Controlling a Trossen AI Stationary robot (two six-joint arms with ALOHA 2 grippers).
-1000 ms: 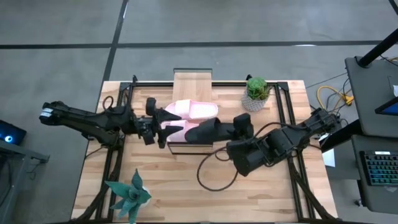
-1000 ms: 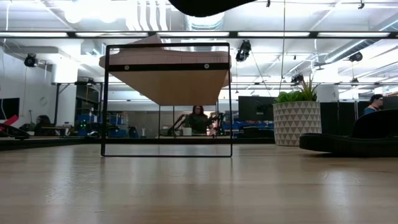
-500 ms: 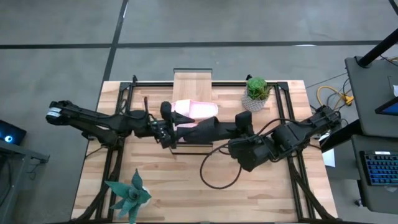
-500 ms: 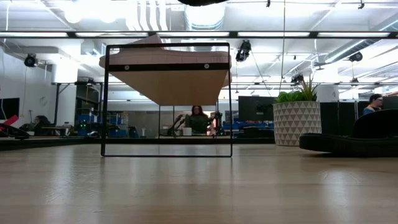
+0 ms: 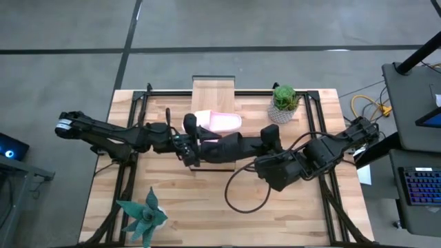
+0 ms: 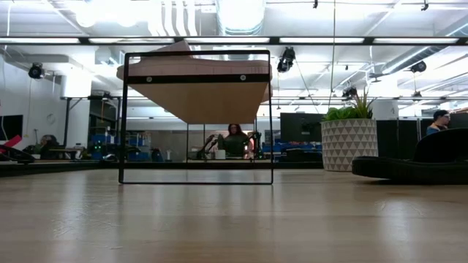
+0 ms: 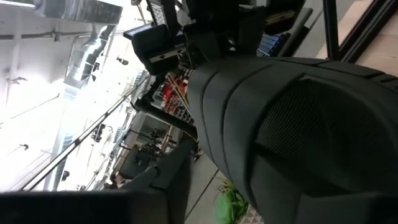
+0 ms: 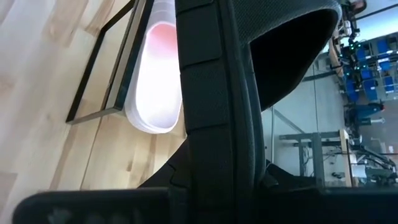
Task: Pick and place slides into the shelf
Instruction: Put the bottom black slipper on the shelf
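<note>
A black slide (image 5: 224, 145) hangs in the air over the shelf's near half and fills both wrist views (image 7: 292, 124) (image 8: 211, 93). My right gripper (image 5: 265, 141) is shut on its right end. My left gripper (image 5: 187, 141) sits right at the slide's left end; whether it touches, I cannot tell. One pink slide (image 5: 219, 122) (image 8: 155, 81) lies flat on the shelf's wood plank (image 5: 213, 93). A pale bit (image 5: 189, 124) shows by the left gripper. The shelf (image 6: 194, 80) stands on its thin black frame. Another black slide lies on the table, right of the shelf. My right gripper holds the black slide by its right-hand end (image 5: 251, 143), coming in slanted downward from the table's right, along the slide's length. The slide itself hides the fingers in the wrist view. It is lifted clear above the shelf, lying roughly level.
A potted plant in a patterned white pot (image 5: 284, 102) (image 6: 349, 142) stands right of the shelf's far end. A second, teal plant (image 5: 141, 215) sits at the near left corner. A black cable (image 5: 241, 196) loops over the near table. Bare wood lies near the table's front edge.
My left gripper has moved toward the table's right, up to the black slide's left end. My right gripper has carried the black slide a little leftward and upward, and it has left the top of the low view. The slide now covers the nearer pink slide from above.
</note>
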